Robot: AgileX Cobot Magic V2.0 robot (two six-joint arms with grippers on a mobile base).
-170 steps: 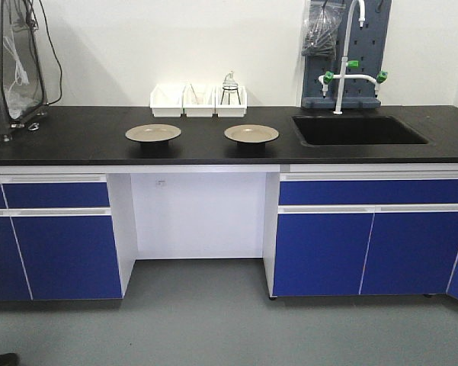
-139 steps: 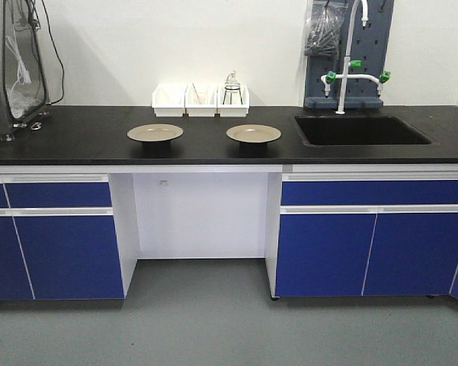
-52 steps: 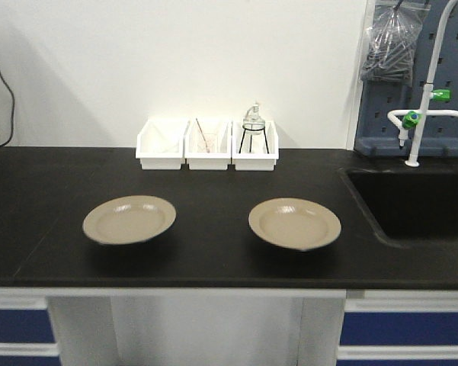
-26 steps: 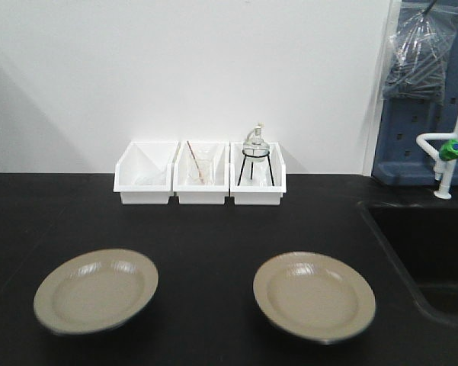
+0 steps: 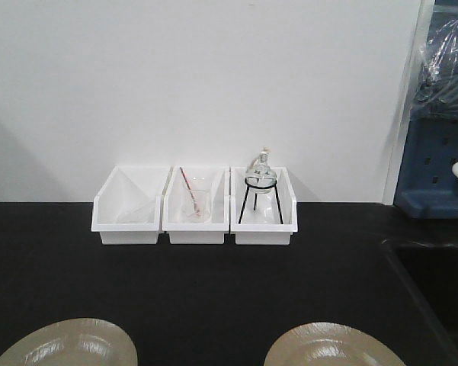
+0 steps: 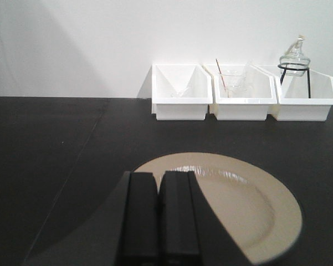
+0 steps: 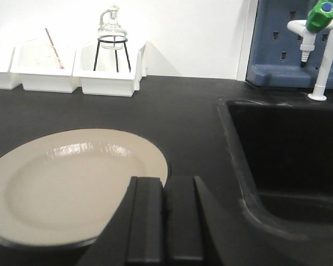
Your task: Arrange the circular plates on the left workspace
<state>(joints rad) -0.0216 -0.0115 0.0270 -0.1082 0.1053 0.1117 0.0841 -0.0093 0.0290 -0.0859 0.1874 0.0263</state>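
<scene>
Two round beige plates lie on the black countertop [image 5: 213, 290]. The left plate [image 5: 68, 347] and the right plate [image 5: 331, 347] are cut off by the bottom edge of the front view. In the left wrist view my left gripper [image 6: 158, 180] is shut and empty, hovering over the near left edge of the left plate [image 6: 244, 199]. In the right wrist view my right gripper [image 7: 165, 185] is shut and empty, over the near right rim of the right plate [image 7: 66, 183].
Three white bins [image 5: 194, 210] stand against the back wall, one with a beaker and rod, one with a glass flask on a tripod [image 5: 261, 183]. The recessed sink [image 7: 288, 160] lies right of the right plate, with a faucet [image 7: 320, 50] and blue pegboard behind.
The view has closed in on the counter: the cabinets and floor have left the frame, the bins have grown larger, and the plates have slid down to the bottom edge.
</scene>
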